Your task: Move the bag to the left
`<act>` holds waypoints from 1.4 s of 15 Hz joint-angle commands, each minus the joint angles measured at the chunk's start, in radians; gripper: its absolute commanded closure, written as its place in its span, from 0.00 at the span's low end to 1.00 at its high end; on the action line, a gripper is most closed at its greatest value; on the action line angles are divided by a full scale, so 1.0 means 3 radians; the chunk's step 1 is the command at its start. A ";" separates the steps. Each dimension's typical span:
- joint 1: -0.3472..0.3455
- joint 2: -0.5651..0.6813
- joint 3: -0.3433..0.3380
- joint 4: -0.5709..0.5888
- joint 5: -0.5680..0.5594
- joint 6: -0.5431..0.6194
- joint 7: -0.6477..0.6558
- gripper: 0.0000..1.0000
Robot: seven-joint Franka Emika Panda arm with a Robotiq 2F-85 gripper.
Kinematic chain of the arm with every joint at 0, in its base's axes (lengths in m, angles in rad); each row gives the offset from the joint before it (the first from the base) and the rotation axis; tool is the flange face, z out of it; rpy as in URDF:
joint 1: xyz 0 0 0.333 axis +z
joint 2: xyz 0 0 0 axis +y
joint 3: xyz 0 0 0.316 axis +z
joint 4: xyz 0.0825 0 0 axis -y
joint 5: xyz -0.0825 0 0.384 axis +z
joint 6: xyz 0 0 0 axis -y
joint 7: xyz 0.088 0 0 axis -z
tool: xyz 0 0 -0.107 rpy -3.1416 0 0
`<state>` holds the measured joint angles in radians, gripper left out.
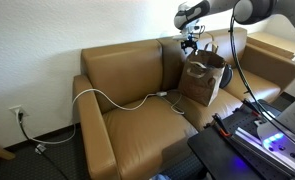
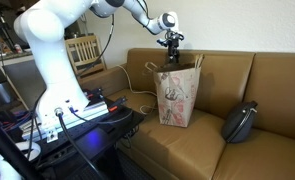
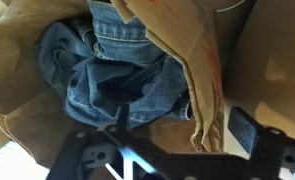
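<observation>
Only the wrist view looks into the tall brown paper shopping bag (image 3: pixel 205 85). Crumpled blue denim jeans (image 3: pixel 127 75) fill it, and the black claw (image 3: pixel 182 128) at the lower edge has its fingers apart, with a paper fold between them (not pinched). In both exterior views the bag stands upright on the brown leather sofa (image 1: pixel 127 125), with the claw just above its rim. An exterior view shows a black rounded pouch (image 2: pixel 240 122) at lower right. An exterior view shows a white cable (image 1: pixel 117 100) on the cushion. The bag's reddish print is unreadable.
</observation>
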<state>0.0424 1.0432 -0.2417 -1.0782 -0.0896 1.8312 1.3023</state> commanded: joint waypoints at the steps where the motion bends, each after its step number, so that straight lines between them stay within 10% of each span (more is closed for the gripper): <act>1: -0.0020 0.0235 0.0029 0.0240 -0.0035 0.0155 0.0174 0.00; 8: -0.0050 0.0626 0.0006 0.0661 -0.0033 0.0079 0.0494 0.00; 9: -0.0055 0.0658 0.0006 0.0712 -0.0031 0.0066 0.0531 0.25; 21: -0.0144 0.0711 -0.0058 0.0828 0.0024 -0.0003 0.0694 0.99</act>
<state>0.0106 1.2428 -0.2561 -0.8699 -0.0892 1.8636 1.4997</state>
